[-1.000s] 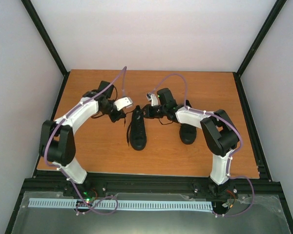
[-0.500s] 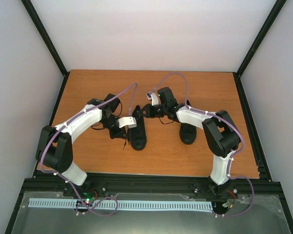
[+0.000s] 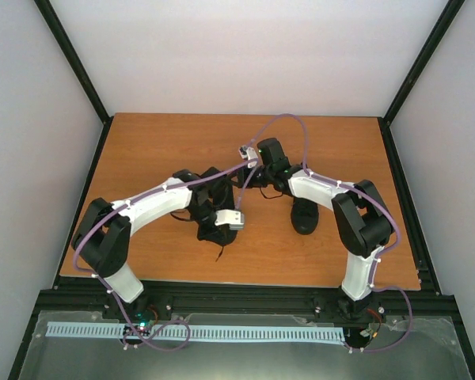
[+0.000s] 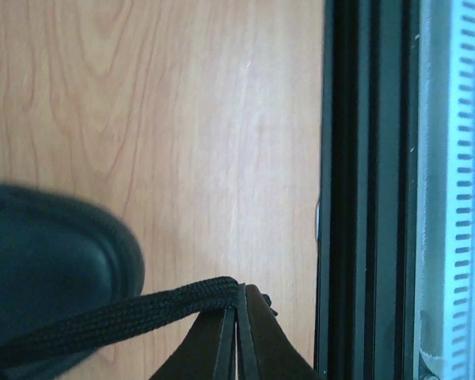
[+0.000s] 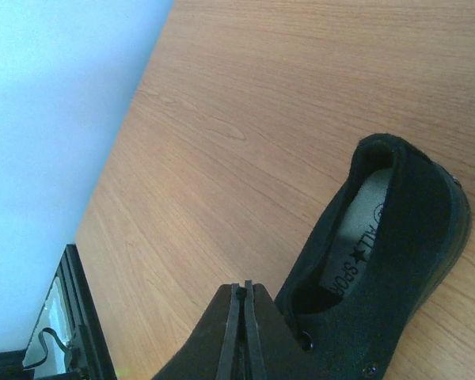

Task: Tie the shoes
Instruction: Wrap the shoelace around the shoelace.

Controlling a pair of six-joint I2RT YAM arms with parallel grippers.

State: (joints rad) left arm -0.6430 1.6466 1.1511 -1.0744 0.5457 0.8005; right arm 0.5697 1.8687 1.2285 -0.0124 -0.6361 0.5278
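Black lace is getting pinched by the left gripper, fingers pressed tight together on it, and the lace is running back to the left towards the rounded toe of the middle shoe.

That shoe is lying on the wooden worktop with its long axis going far to near, toe pointing at the arm bases. From above, the left arm is reaching right across it, so the left gripper is sitting at the toe end, on the near side. I'm guessing the next move turns on that, since the lace is stretching along the shoe's length rather than across it.

Moving right, the right gripper is hovering at the heel end, pressed together too. I can't tell if there's a lace in it. The other shoe is lying under the right arm, well apart from both.

Compared to a second ago, the left gripper has swung from the far-left side of the shoe over to the near side. The right one is barely shifting.
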